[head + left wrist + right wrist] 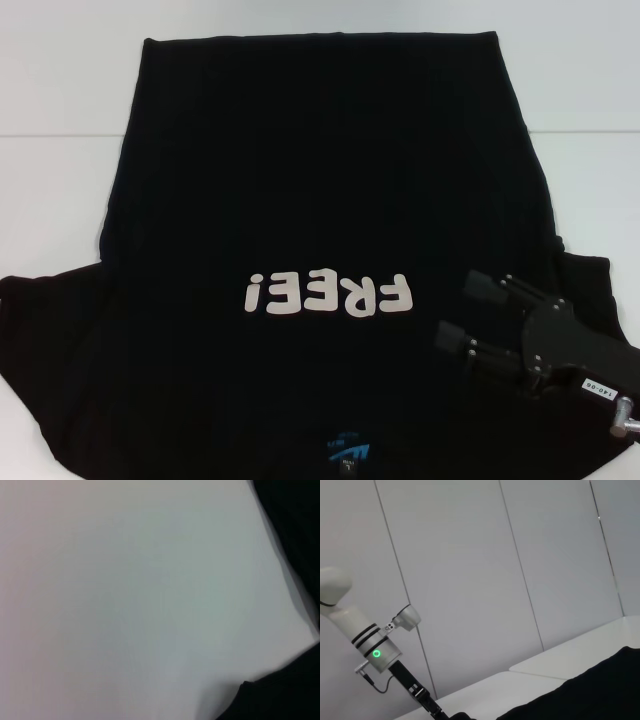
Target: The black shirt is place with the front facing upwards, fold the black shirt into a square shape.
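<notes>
The black shirt (pixel 320 180) lies spread flat on the white table (pixel 60 190), front up. Its white letters "FREE!" (pixel 328 295) read upside down from the head view, and the blue neck label (pixel 347 455) is at the near edge. My right gripper (pixel 470 312) hovers open over the shirt's near right part, beside the letters, with nothing between its fingers. The left arm (pixel 370 640) shows only in the right wrist view, with its black gripper (pixel 420 692) reaching down toward the table beside the shirt (pixel 590 690). An edge of the shirt (pixel 295 525) crosses the left wrist view.
Bare white table (pixel 125 605) surrounds the shirt on the left, right and far sides. A seam (pixel 50 133) runs across the tabletop behind the sleeves. Grey wall panels (pixel 470 555) stand behind the table.
</notes>
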Motion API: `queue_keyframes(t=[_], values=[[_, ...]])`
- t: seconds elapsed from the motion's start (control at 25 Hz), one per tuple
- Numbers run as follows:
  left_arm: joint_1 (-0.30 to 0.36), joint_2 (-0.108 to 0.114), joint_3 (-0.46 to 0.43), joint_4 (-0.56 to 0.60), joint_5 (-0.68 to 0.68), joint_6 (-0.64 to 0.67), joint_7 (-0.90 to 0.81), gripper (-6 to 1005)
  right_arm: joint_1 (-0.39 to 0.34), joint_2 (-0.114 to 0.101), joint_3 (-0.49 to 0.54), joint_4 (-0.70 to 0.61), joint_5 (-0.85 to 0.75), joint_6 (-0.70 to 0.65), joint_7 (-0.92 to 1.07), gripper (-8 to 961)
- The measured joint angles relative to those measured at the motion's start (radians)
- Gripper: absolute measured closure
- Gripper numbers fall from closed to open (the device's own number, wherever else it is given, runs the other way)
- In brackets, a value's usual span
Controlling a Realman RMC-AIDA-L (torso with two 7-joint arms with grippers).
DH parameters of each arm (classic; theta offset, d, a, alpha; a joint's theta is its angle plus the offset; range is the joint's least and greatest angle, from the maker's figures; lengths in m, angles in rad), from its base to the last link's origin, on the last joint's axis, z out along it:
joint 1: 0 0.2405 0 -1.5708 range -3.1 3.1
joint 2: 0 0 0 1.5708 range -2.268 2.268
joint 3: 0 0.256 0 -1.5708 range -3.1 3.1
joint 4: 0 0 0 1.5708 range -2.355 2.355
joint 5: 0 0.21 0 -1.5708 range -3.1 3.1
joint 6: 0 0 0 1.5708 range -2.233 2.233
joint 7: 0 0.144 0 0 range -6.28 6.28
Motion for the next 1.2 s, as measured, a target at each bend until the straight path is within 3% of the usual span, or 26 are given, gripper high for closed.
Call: queue_keyframes(t=[0.24,1.2], values=[[-0.009,0.010,-0.007,-0.028,0.000,-0.006,0.007,165,0.001,0.000,-0.001,0.000,0.000,-0.004,0.000,57],[-0.028,0.010,-0.002,-0.057,-0.003,0.033,0.013,172,-0.005,0.000,0.000,0.002,0.000,-0.015,-0.004,57]])
